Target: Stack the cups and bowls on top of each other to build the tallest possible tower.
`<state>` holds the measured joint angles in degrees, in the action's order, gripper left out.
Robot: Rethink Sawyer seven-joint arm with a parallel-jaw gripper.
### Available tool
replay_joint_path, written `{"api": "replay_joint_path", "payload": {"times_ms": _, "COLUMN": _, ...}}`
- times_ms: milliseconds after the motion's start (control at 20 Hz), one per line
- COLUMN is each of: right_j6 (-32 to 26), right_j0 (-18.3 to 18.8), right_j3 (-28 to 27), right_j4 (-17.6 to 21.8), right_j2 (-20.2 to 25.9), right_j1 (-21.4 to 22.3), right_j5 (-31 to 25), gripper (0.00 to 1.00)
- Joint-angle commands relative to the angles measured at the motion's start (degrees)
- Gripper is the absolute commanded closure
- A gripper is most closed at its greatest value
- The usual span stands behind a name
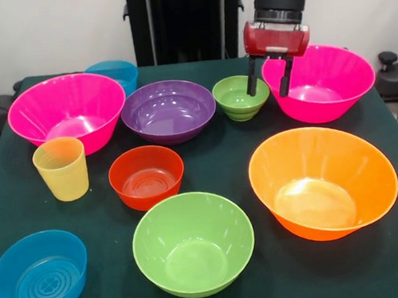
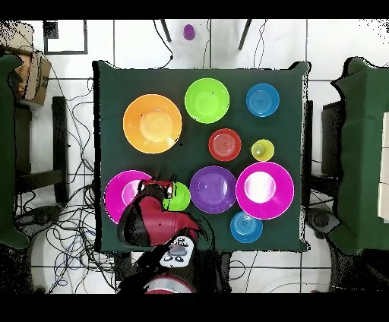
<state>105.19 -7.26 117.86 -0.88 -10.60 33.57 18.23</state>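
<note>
My gripper point(image 1: 269, 82) hangs open at the back right. One finger is between the small lime-green bowl point(image 1: 240, 97) and the right pink bowl point(image 1: 326, 80); the other is inside that pink bowl, so the jaws straddle its rim. The yellow ribbed cup point(image 1: 61, 169) stands upright at the left, by the other pink bowl point(image 1: 67, 109). The purple bowl point(image 1: 168, 111), red-orange bowl point(image 1: 147, 176), big orange bowl point(image 1: 322, 179), big lime-green bowl point(image 1: 192, 242) and two blue bowls point(image 1: 40, 273) point(image 1: 114, 72) all stand apart, none nested. In the overhead view the gripper point(image 2: 158, 185) is over the pink bowl point(image 2: 121, 194).
The bowls stand on a dark green tablecloth point(image 1: 214, 154). The robot's black pedestal point(image 1: 172, 18) rises behind the table. Chairs stand at both sides of the table point(image 2: 365, 152), and cables lie on the floor around it.
</note>
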Motion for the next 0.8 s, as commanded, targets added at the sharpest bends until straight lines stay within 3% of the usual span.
{"api": "replay_joint_path", "payload": {"times_ms": 50, "right_j6": 9.6, "right_j0": -2.8, "right_j3": 6.4, "right_j4": 2.2, "right_j2": 2.6, "right_j1": 5.4, "right_j5": -2.6, "gripper": 0.0}}
{"api": "replay_joint_path", "payload": {"times_ms": 350, "right_j6": 9.2, "right_j0": -4.3, "right_j3": 6.9, "right_j4": 1.7, "right_j2": 1.7, "right_j1": 4.0, "right_j5": -1.5, "gripper": 0.0}}
{"api": "replay_joint_path", "payload": {"times_ms": 800, "right_j6": 11.5, "right_j0": -4.6, "right_j3": 8.5, "right_j4": 0.1, "right_j2": 3.9, "right_j1": 6.3, "right_j5": -2.4, "gripper": 0.0}}
